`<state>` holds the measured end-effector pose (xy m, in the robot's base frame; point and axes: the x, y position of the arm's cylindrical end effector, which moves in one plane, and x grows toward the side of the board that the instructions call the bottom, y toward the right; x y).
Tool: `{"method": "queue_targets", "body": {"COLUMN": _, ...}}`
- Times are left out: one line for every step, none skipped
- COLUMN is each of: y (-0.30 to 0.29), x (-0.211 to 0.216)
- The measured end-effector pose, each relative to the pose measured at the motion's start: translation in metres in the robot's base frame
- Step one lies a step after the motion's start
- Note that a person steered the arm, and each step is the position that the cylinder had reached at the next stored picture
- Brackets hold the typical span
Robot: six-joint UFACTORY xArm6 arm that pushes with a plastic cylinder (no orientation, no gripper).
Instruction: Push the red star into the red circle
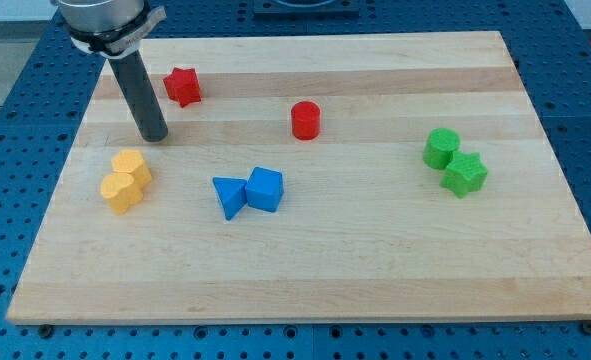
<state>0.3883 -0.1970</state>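
The red star lies on the wooden board near the view's top left. The red circle, a short cylinder, stands to the star's right and a little lower, well apart from it. My tip rests on the board below and slightly left of the red star, with a gap between them. The dark rod rises from the tip toward the view's top left.
Two yellow blocks touch each other just below my tip. A blue triangle and a blue cube sit together at the middle. A green cylinder and a green star sit at the right. The board's left edge is close.
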Motion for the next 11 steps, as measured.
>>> {"method": "queue_targets", "body": {"y": 0.0, "x": 0.0}}
{"method": "queue_targets", "body": {"y": 0.0, "x": -0.004}}
{"method": "queue_targets", "body": {"y": -0.006, "x": -0.052}}
{"method": "queue_targets", "body": {"y": -0.008, "x": -0.075}}
{"method": "queue_targets", "body": {"y": -0.015, "x": -0.076}}
{"method": "queue_targets", "body": {"y": -0.03, "x": -0.113}}
{"method": "queue_targets", "body": {"y": -0.03, "x": -0.124}}
{"method": "queue_targets", "body": {"y": 0.0, "x": -0.113}}
{"method": "queue_targets", "body": {"y": 0.008, "x": -0.104}}
{"method": "queue_targets", "body": {"y": 0.037, "x": -0.074}}
{"method": "queue_targets", "body": {"y": 0.042, "x": -0.072}}
